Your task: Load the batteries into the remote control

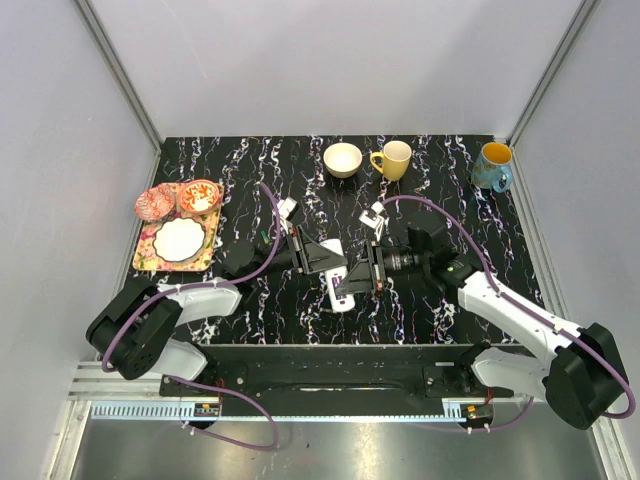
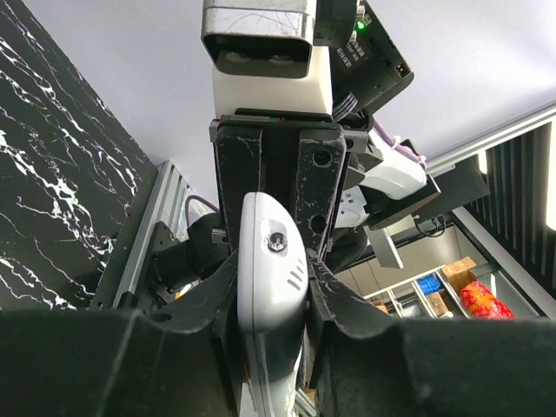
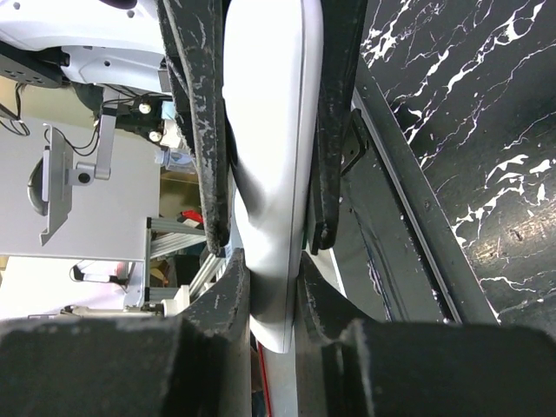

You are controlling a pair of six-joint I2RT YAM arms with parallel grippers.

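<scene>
Grey walls (image 1: 330,60) enclose marbled black tabletop (image 1: 300,160); remote control (image 1: 340,290) mid-table.

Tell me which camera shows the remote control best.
The top external view: only it shows the remote control along most of its length, though small and partly covered. The left wrist view shows one rounded end with a screw, close up; the right wrist view shows only a narrow edge.

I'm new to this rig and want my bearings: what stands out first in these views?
At mid-table the left claw and the right claw face each other, both clamped on the white remote control. Along the far edge stand a cream bowl, a yellow mug and a blue mug; a patterned tray of dishes sits at the left.
</scene>
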